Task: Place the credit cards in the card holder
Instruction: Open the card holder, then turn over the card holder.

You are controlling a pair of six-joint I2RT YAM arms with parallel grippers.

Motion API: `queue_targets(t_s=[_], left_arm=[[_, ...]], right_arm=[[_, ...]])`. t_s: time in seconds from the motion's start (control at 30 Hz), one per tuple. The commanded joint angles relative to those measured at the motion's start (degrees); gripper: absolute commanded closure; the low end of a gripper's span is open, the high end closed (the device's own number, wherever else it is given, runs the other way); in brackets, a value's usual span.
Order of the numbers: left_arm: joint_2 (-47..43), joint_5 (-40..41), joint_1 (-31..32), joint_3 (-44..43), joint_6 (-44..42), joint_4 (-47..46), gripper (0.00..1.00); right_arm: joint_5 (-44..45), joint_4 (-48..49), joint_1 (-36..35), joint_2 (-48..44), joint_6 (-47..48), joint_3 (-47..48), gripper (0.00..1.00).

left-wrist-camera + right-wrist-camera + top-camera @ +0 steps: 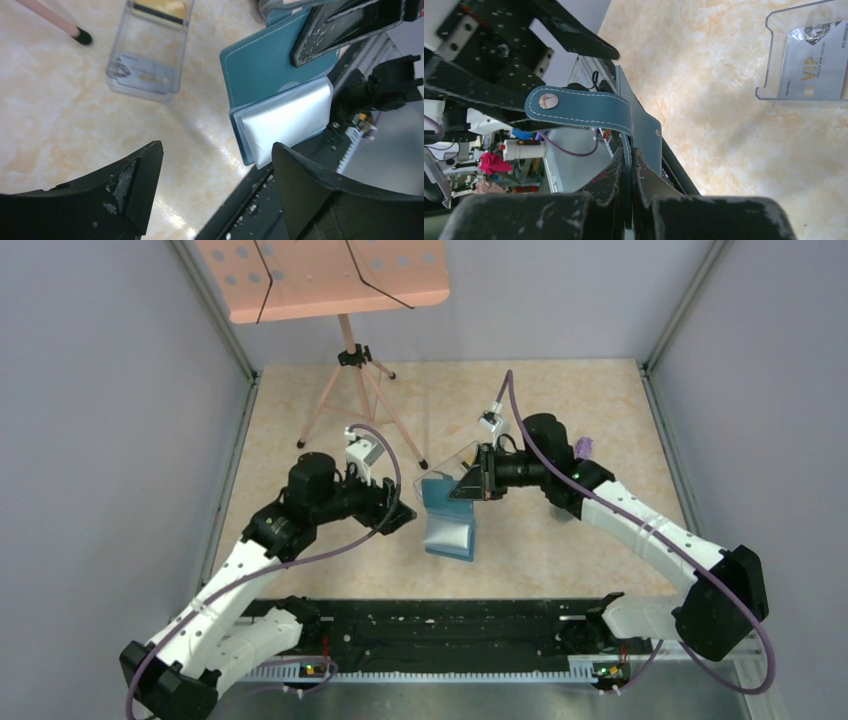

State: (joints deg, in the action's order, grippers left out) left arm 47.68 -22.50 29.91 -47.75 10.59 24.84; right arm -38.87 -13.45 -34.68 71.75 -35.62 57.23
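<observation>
Holder (448, 515) propped open between the arms, one cover clamped in right gripper (628, 160). Cards (145, 70) in clear box (118, 50) just beside; left gripper (217, 152) spread wide, empty. Seemingly the holding-open step; next, likely moving the left gripper to the holder's free lower cover.

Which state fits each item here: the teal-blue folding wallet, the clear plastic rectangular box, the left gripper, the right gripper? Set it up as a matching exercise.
1. teal-blue folding wallet
2. clear plastic rectangular box
3. left gripper
4. right gripper

A. open, holding nothing
B. contains credit cards
C. shut on the wallet's cover
D. spread open, pale slots showing

Pairs: 1-D, 2-B, 3-A, 4-C
</observation>
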Motion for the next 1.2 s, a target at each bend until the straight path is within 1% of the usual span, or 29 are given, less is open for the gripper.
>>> queue_targets(t_s=[0.0,0.07,0.13,0.23,0.4,0.57,0.67,0.8,0.93,1.07,1.17], left_arm=[[3.79,-12.51,-0.79,2.28,13.12,-3.33,0.17],[4.63,-17.25,-1.57,3.98,17.42,-6.36,0.18],[5.53,-20.39,-2.73,4.46,18.81,-6.75,0.19],[6.55,-22.64,-4.15,3.81,18.05,-4.39,0.23],[9.45,-27.15,-4.43,3.0,17.08,-2.03,0.29],[14.67,-31.51,-4.43,1.72,15.18,0.54,0.3],[17.85,-33.87,-4.43,0.48,13.63,2.34,0.34],[19.83,-36.23,-4.5,0.57,14.67,0.21,0.39],[19.59,-36.59,-4.49,0.65,16.06,-1.83,0.41],[19.64,-38.08,-4.39,1.04,19.67,-6.36,0.42],[20.13,-38.8,-4.39,1.04,20.97,-8.09,0.43]], right_arm=[[-1.59,5.58,0.82,-1.61,-2.18,-0.67,1.0],[-1.67,5.61,0.96,-1.62,-2.22,-0.98,1.0],[-1.6,5.73,1.08,-1.77,-2.23,-1.52,1.0],[-1.54,5.93,1.15,-1.93,-2.36,-2.2,1.0],[-0.82,6.73,1.32,-2.36,-3.07,-3.04,1.0],[-0.96,8.16,1.28,-2.56,-4.31,-3.69,1.0],[-1.16,8.37,1.28,-2.71,-4.5,-3.93,1.0],[-0.93,8.37,1.28,-2.97,-4.67,-4.2,1.0],[-0.42,8.38,1.28,-3.31,-4.9,-4.46,1.0],[0.12,8.57,1.28,-3.48,-5.32,-4.84,1.0],[0.28,8.79,1.28,-3.5,-5.56,-4.98,1.0]])
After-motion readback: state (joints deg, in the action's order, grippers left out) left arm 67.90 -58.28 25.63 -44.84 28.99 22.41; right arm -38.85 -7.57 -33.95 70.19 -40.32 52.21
